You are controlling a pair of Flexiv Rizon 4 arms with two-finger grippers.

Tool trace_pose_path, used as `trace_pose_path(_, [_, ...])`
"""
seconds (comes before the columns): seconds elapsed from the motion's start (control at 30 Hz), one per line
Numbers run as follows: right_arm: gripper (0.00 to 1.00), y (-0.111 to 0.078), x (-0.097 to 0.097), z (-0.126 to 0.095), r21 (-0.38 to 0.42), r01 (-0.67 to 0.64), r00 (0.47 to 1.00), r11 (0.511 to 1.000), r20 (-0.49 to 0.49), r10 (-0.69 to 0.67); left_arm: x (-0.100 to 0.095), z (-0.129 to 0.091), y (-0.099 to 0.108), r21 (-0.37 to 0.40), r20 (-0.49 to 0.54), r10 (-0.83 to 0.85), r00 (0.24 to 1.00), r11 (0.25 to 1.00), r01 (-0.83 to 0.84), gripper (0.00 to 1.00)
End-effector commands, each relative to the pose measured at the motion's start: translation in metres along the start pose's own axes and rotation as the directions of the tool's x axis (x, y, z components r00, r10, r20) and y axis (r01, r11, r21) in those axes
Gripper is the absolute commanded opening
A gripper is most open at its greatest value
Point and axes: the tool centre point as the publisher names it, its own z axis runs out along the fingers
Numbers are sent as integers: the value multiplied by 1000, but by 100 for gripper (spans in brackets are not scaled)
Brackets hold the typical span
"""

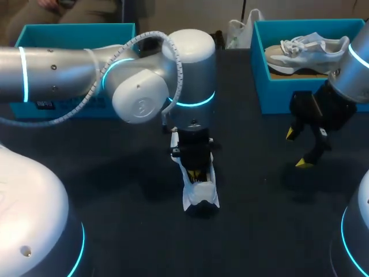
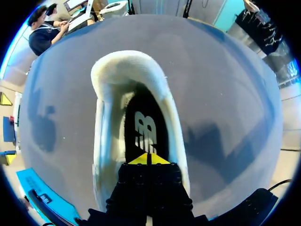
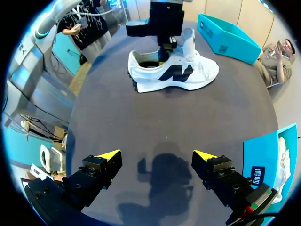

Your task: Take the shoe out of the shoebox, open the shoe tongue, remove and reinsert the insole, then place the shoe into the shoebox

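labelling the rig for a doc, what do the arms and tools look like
The left arm and right arm are smooth silver-white tubes with rounded joints and glowing cyan rings. A white ribbed cable runs outside the left one. The left tool and right tool are blocky black, each with two bright yellow wedge tips.

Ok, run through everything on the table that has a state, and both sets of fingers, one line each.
White shoe: out of its box, upright on the table.
Insole: inside the white shoe.
Left gripper: fingers shut, inside the shoe's opening.
Right gripper: fingers open, empty, above the table.
Right shoebox: open, holds a second shoe.
Left shoebox: open; contents hidden.
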Motion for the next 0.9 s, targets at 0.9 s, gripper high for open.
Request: trace_pose_path(0.9, [100,1,0,1,4,-1,1000,1000,1,1,28,20,4,-73,-278,-33,960,997,13,0])
